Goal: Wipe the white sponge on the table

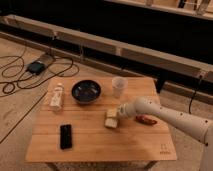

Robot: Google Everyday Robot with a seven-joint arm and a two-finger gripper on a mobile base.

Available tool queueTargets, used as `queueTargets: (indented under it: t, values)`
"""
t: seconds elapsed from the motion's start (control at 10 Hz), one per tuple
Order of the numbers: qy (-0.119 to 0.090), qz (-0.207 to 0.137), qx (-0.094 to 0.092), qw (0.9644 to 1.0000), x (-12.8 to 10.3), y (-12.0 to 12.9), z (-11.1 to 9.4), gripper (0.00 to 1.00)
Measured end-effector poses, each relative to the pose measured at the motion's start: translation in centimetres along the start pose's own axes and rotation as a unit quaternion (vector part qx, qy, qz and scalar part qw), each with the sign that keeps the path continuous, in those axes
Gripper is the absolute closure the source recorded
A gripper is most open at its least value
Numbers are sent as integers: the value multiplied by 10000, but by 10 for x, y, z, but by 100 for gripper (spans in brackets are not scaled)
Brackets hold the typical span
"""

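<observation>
Looking across the table [100, 147] from its near edge, I take the middle of the light-wood plank top as my clock centre. A small dark mark [163, 149] sits toward 4 o'clock, close to the near right corner. At about 8 o'clock a black phone [65, 136] lies flat with its long side running away from me.

The white sponge [110, 120] rests on the wood almost at the centre, just a shade toward 4 o'clock. The gripper [120, 114] is right against it at the sponge's 2 o'clock side, touching it. The gripper is shut, but I cannot tell whether it actually has the sponge clamped. The white arm [167, 117] runs low over the table from the 4 o'clock direction and leaves my view at the right edge. A small reddish-brown object [146, 120] lies on the wood just beside the arm, at 3 o'clock from the sponge; I cannot make out what it is.

Farther back, a dark bowl [86, 91] stands at 11 o'clock, well apart from the sponge. A white bottle [57, 96] with a label lies on its side at 10 o'clock, near the left edge. A translucent cup [118, 86] stands upright at 1 o'clock, near the far edge.

Beyond the table at 10 o'clock, black cables [15, 80] loop over the floor around a small dark box [36, 66].
</observation>
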Motion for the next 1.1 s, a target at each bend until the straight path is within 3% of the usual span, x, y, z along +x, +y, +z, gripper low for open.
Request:
queueTargets:
  t: [0.3, 0.7, 1.1]
  values:
    - [42, -456, 16, 9989, 20, 12, 9, 100]
    - [50, -667, 23, 9978, 45, 23, 4, 100]
    - [-188, -599, 366, 9974, 46, -2, -26, 100]
